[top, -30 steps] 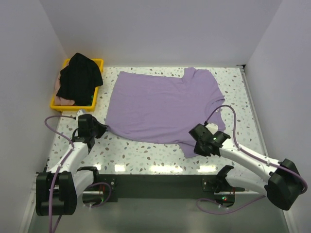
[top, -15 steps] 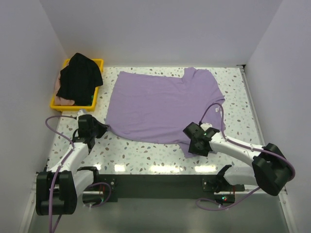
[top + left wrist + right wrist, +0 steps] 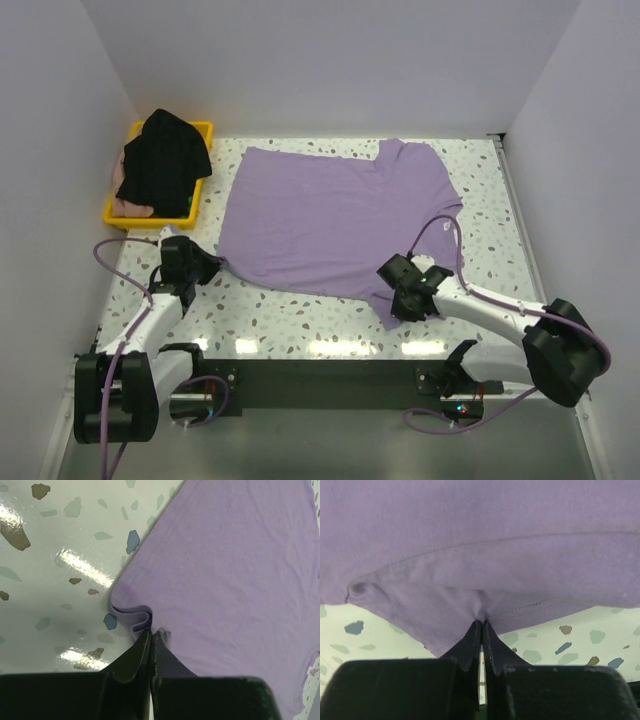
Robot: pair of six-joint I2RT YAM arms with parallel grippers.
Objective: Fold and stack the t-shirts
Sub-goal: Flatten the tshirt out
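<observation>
Lavender t-shirt is laid flat across the middle of the table. Its near-left hem corner is pinched by the left gripper, jaws clamped together on a small pucker of cloth. The near-right sleeve edge is clamped likewise by the right gripper. Black t-shirt is heaped over pale pink t-shirt in the yellow tray, far left.

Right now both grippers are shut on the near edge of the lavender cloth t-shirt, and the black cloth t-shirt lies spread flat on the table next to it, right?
Not quite. The top view shows the black cloth t-shirt heaped in the yellow plastic tray, not spread flat. The rest holds: the left gripper and right gripper are shut on the near edge of the lavender cloth t-shirt.
</observation>
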